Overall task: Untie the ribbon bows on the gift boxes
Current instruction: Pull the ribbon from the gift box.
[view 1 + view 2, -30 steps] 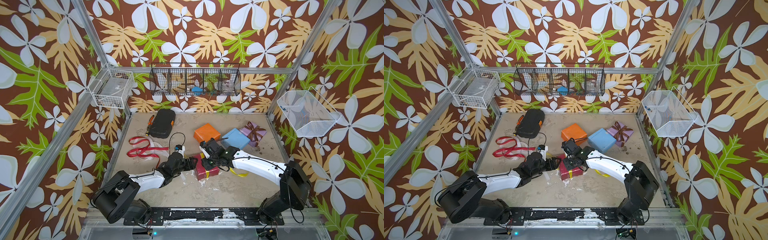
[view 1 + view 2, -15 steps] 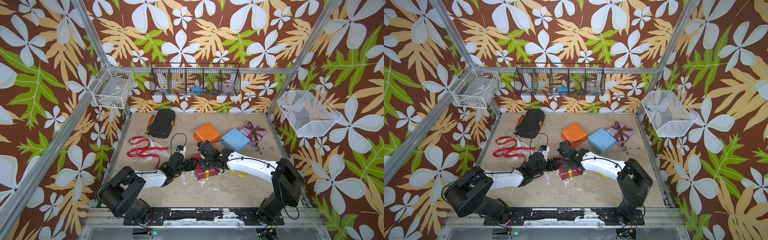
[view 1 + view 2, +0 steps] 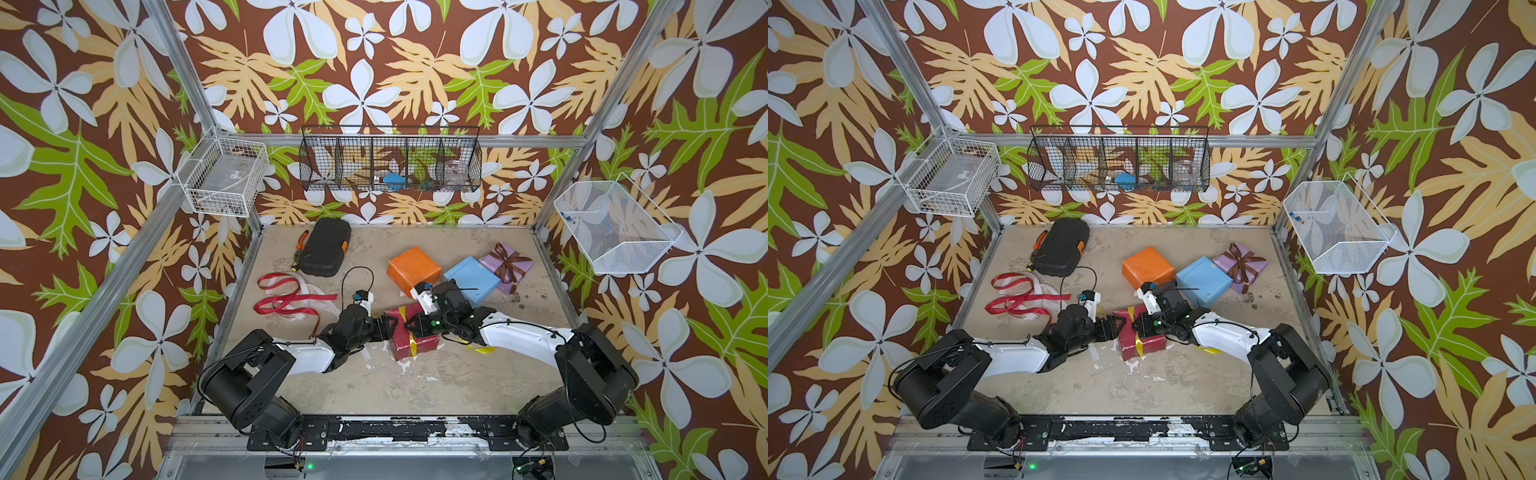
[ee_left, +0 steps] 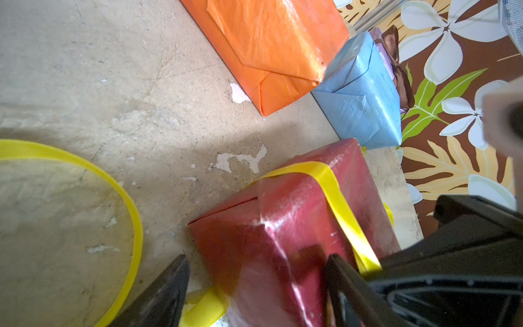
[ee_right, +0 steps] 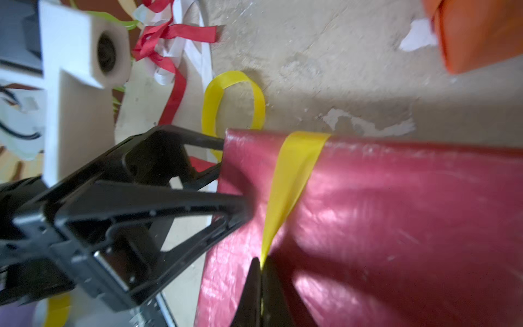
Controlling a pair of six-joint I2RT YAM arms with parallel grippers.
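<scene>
We find the dark red box (image 3: 413, 337) near the middle of the table (image 3: 415, 382), with both arms meeting over it. Right wrist view: the right gripper (image 5: 261, 271) has its fingers pressed together, pinching the yellow ribbon (image 5: 294, 170) where it narrows to a thin strand on top of the box. From the pinch the ribbon widens, runs up across the top face and goes over the far edge. Beyond that edge a loose yellow loop lies on the table.

The left gripper (image 4: 254, 283) stands wide apart, straddling one end of the dark red box. Left wrist view: one finger (image 4: 164, 294) sits just off the box's side over bare table; the other sits on the box's top, beside the yellow band. In the right wrist view the left fingers touch the box's end and top. We cannot tell whether they press hard enough to hold it.

The orange box (image 3: 414, 267), the light blue box (image 3: 471, 279) and the lilac box (image 3: 506, 262) sit in a row behind. The first two are bare; the lilac one carries a tied brown bow (image 3: 508, 259). A red ribbon (image 3: 286, 293) and a white ribbon (image 3: 316, 305) lie loose and tangled on the table's left side, in front of a black case (image 3: 325, 246).
</scene>
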